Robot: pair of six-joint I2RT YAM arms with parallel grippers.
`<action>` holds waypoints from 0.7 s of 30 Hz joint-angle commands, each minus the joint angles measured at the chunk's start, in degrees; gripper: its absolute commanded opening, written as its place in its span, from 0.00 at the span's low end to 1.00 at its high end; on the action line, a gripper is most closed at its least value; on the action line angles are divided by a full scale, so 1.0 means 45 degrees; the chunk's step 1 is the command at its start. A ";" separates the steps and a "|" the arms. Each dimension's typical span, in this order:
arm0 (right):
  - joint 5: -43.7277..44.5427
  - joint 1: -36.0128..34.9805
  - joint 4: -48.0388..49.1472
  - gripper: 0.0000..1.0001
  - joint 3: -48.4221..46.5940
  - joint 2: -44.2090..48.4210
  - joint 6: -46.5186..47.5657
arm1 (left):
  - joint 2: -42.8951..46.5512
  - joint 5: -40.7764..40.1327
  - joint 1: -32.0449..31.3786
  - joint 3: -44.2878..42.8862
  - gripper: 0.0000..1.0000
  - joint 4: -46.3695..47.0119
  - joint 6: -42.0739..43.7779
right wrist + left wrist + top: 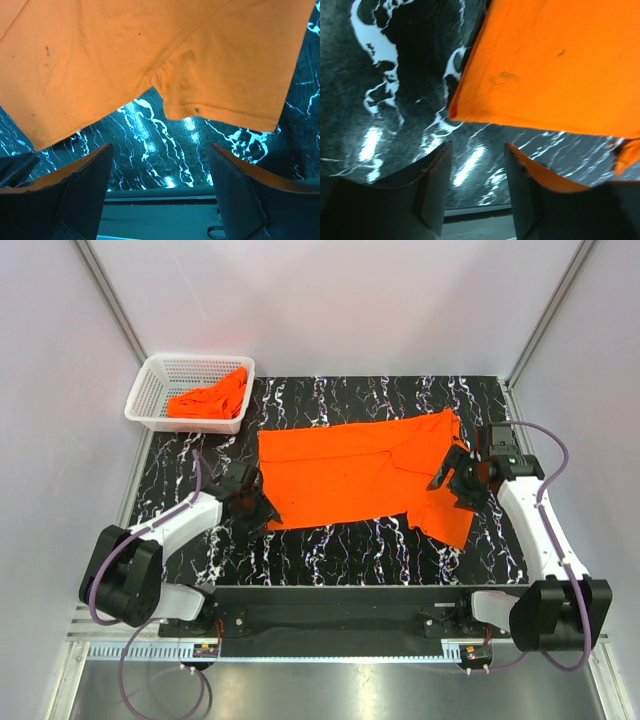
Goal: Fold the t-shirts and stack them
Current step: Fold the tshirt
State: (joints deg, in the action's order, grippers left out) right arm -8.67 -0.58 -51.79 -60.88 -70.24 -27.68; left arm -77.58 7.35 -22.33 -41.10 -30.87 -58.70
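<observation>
Top view: one t-shirt is partly folded mid-table. A second t-shirt is bunched in the basket at 10 o'clock. The left gripper is placed at the mid-table shirt's 7 o'clock corner, and the right gripper at its 3 o'clock edge. Jaw gaps are not readable from above.

Wrist views only: the left jaws are seen parted, with bare marble between them. The right jaws are spread wide, nothing held, with a sleeve ahead. Orange along one left finger cannot be resolved as cloth or reflection.
</observation>
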 commanded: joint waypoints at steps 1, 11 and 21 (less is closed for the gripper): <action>0.0089 0.0051 -0.0424 0.84 0.0287 0.0724 0.0175 | 0.0405 -0.0070 0.0137 -0.0066 0.51 0.1529 -0.1174; -0.0066 0.1007 -0.0678 0.85 0.0463 0.0941 0.0565 | -0.0669 -0.0150 0.0782 0.0129 0.49 0.1353 -0.2443; -0.0242 0.1437 -0.0561 0.84 0.0268 0.0200 0.0781 | -0.0651 -0.0091 0.0782 0.0442 0.49 0.0728 -0.2952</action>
State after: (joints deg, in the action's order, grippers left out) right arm -8.69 5.50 -54.37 -58.52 -68.45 -25.28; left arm -80.77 7.09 -19.00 -40.23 -26.79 -70.26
